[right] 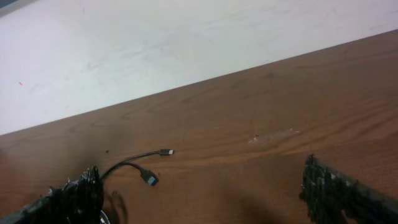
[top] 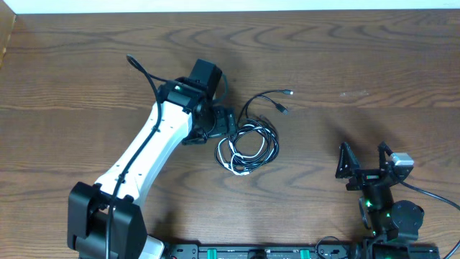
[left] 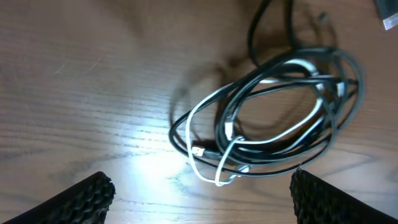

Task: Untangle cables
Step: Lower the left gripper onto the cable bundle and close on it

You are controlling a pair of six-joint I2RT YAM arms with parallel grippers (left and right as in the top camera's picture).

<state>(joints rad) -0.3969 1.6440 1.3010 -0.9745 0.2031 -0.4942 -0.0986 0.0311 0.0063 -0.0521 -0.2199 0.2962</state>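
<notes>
The cables (top: 248, 144) lie in one tangled coil at the table's middle, several black cords looped with a white one. Two black plug ends (top: 285, 101) trail off to the upper right. My left gripper (top: 219, 131) is open just left of the coil, not touching it. In the left wrist view the coil (left: 267, 118) lies ahead of the open left gripper (left: 202, 199), slightly to the right. My right gripper (top: 365, 158) stands open near the front right, well away from the tangle. In the right wrist view the two plug ends (right: 155, 167) lie beyond the open right gripper (right: 205, 199).
A thick black wire (top: 147, 75) runs along the white left arm (top: 151, 155). The wooden table (top: 374, 65) ends at a pale wall strip at the back. A dark rail (top: 251, 252) runs along the front edge.
</notes>
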